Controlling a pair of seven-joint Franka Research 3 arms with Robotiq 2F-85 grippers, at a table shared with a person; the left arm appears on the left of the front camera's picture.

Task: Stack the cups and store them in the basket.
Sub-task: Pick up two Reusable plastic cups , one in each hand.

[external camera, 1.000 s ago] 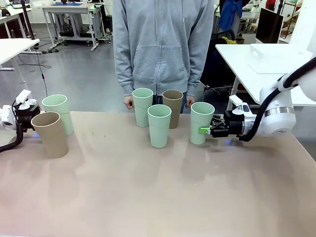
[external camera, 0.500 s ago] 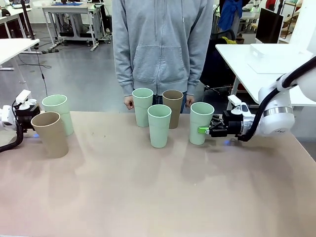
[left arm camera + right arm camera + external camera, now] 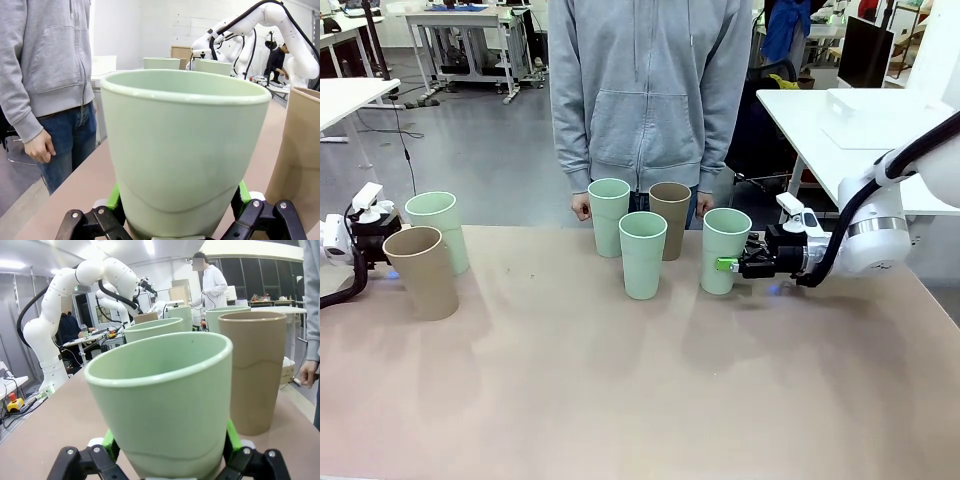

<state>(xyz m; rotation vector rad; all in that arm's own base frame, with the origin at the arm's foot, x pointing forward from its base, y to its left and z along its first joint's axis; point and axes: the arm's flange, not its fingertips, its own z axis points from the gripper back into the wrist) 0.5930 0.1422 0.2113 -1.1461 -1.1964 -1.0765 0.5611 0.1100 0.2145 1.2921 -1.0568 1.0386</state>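
Several cups stand on the table. At the far left, a mint cup [image 3: 438,228] sits between the open fingers of my left gripper [image 3: 382,238], with a tan cup [image 3: 422,272] just in front. The left wrist view has that mint cup [image 3: 185,150] between the green pads of the left gripper [image 3: 178,202]. In the middle stand two mint cups [image 3: 609,215] [image 3: 643,253] and a tan cup [image 3: 670,218]. My right gripper [image 3: 730,265] is shut on a mint cup [image 3: 725,248], which is upright; the right wrist view shows this cup [image 3: 167,395] between its pads. The basket is out of view.
A person in a grey hoodie stands at the far edge behind the middle cups, hands [image 3: 581,207] hanging at table height. The near half of the tan table [image 3: 640,400] is bare. A white side table [image 3: 860,115] stands at the back right.
My right gripper has shifted slightly left with its mint cup, closer to the middle cups. The left arm and the other cups have not moved.
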